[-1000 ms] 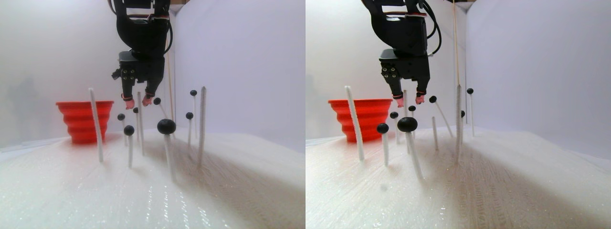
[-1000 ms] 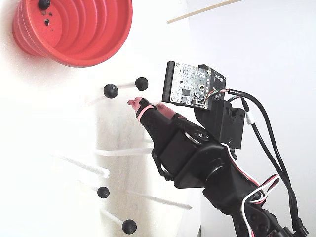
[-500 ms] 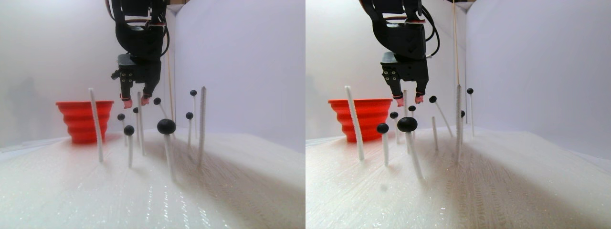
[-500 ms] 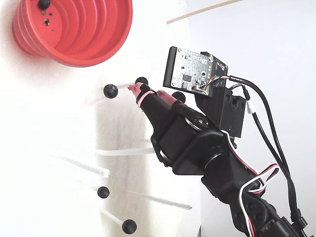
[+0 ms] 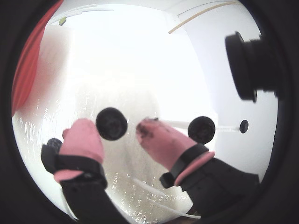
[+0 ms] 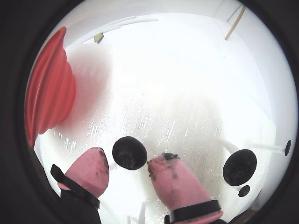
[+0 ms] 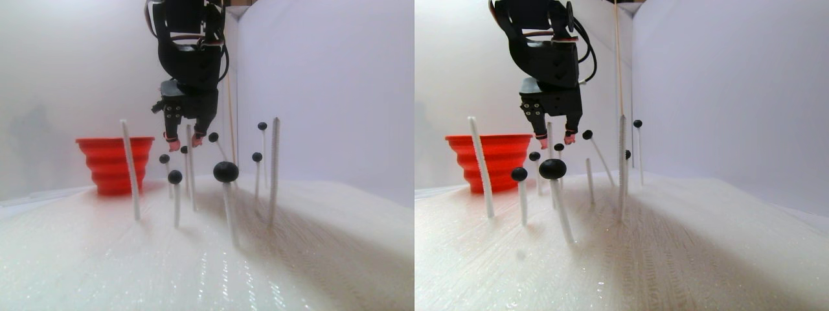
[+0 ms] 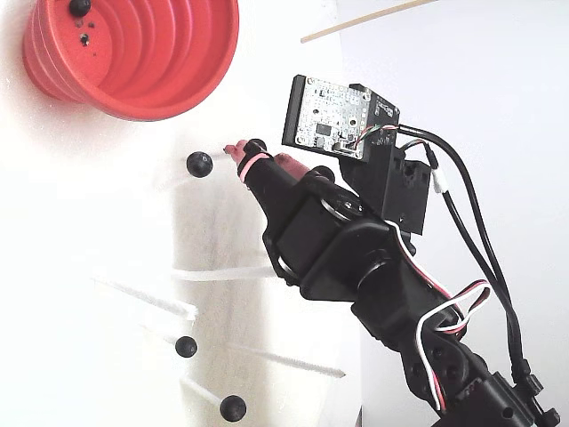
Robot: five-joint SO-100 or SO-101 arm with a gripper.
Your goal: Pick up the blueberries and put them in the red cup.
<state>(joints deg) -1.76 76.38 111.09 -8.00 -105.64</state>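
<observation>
My gripper point(image 5: 114, 133) is open, its pink fingertips point(image 6: 96, 161) on either side of one black blueberry point(image 6: 129, 152), with small gaps on both sides. In the fixed view that blueberry point(image 8: 256, 145) peeks out beside the gripper point(image 8: 244, 153). More blueberries top white sticks: one point(image 8: 199, 164) just left of the gripper, others point(image 7: 226, 172) nearer the stereo camera. The red cup point(image 8: 133, 53) stands at the upper left with a blueberry point(image 8: 80, 7) inside. In the stereo pair view the cup point(image 7: 113, 162) is left of the gripper point(image 7: 185, 142).
Thin white sticks point(image 7: 129, 168), some bare, stand upright in the white foam bed point(image 7: 291, 259). White walls close in the back and right. A thin wooden rod point(image 8: 364, 20) leans in the far corner. A circuit board point(image 8: 338, 111) rides on the wrist.
The gripper has moved a little towards the cup, still open. Its tips now flank the blueberry that was just ahead of them. The other blueberries and the cup have not moved.
</observation>
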